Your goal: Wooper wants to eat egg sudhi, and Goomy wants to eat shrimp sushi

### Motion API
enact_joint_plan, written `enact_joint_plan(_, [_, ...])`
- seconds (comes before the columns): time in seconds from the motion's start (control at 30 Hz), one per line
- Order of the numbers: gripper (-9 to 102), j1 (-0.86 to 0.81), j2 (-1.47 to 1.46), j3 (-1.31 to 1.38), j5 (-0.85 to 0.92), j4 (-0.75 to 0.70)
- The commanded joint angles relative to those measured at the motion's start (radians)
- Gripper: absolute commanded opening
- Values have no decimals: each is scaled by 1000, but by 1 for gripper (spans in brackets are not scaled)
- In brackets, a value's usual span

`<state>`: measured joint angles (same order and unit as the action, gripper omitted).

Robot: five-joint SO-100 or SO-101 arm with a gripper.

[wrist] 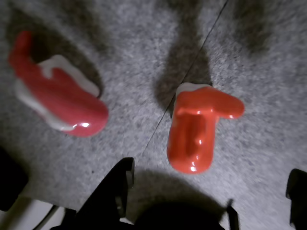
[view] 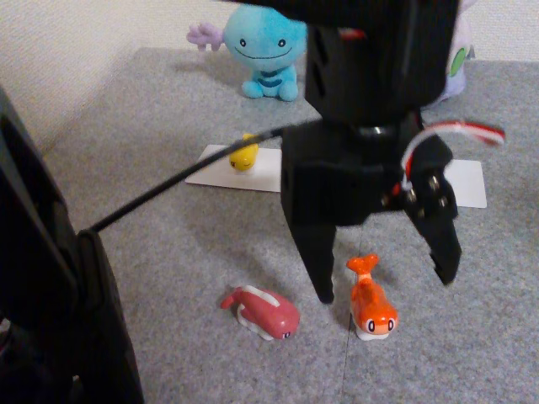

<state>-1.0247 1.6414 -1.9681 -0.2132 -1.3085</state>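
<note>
Fingers (view: 324,290) stood wide apart, empty, straddling the shrimp sushi (view: 371,305), whose tail pointed to 12 o'clock in the fixed view. Glossy, small and probably light, hard and slippery, it looked best pinched across its body's flanks, not the tail.

Glossy smooth plastic shrimp sushi (wrist: 194,134) lies on rough matt grey carpet (view: 168,244); Wooper (view: 265,46) looks soft plush.

I'm looking at what seems to be a home room: grey carpet tiles (view: 168,252) cover the floor, a pale textured wall (view: 76,50) rises behind, and plush toys like the blue Wooper (view: 265,46) sit on the carpet.
</note>
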Motion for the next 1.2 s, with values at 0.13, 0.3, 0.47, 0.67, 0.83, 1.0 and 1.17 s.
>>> enact_joint_plan(0.13, [37,3,-110,2,-31,103])
enact_joint_plan(0.3, [37,14,-163,2,-51,121])
enact_joint_plan(0.47, [28,28,-187,2,-52,123])
enact_joint_plan(0.67, [20,29,-190,5,-52,123])
enact_joint_plan(0.83, [10,29,-189,6,-52,123])
enact_joint_plan(1.0, [5,29,-181,12,-52,123])
enact_joint_plan(1.17, [3,31,-176,14,-74,120])
